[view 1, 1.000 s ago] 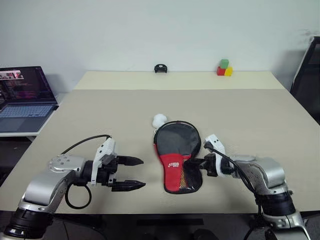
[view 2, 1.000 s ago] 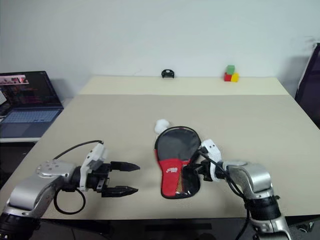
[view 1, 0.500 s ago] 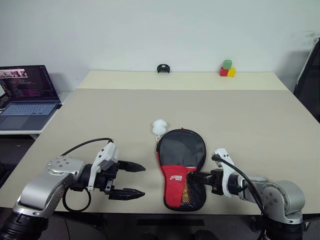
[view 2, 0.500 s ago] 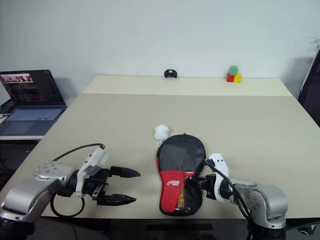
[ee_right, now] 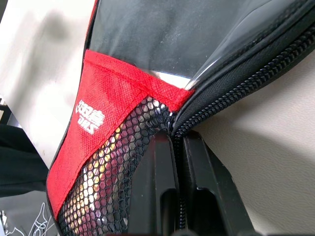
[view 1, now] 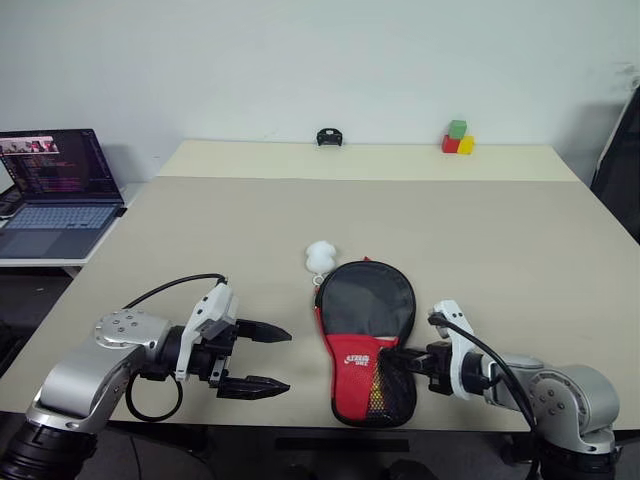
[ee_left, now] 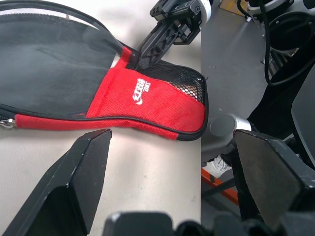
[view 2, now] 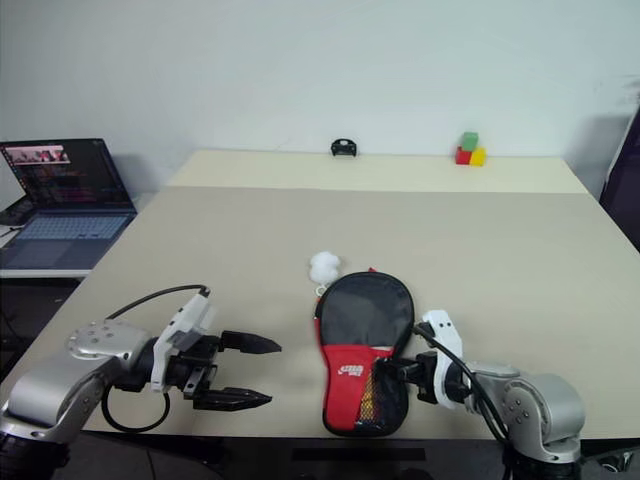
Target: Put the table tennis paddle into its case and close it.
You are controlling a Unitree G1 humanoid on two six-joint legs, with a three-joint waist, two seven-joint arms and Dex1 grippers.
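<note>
— Laptop (view 1: 55, 190) far left, open, off the table's (view 1: 200, 230) left edge. Next along?

— Left gripper (view 1: 268, 358) low over the near-left part of the table, fingers spread wide apart, nothing between them, pointing across toward the case (view 1: 366, 335). Well short of it, bare tabletop between.

— And the case itself?

— Flat on the table near the front edge, just right of centre. Black rounded upper part pointing away, red lower part with white logo and black mesh pocket toward the front edge. White pom-pom (view 1: 320, 255) beside the far-left rim of the case, touching or nearly so.

— Paddle?

— Cannot tell from outside; case lying flat. Zip along the right side seen from the right wrist view, teeth running down to the fingers.

— Right gripper?

— Right gripper (view 1: 408, 360) pressed in at the case's right edge, at the seam where black meets red and mesh. Fingers together, pinched on the zip edge of the case (ee_right: 172, 147).

— Farther back?

— Small black object (view 1: 327, 137) at the far edge, centre. Green, red and yellow blocks (view 1: 456, 139) stacked to its right. Dark chair (view 1: 620, 150) at the far right.
</note>
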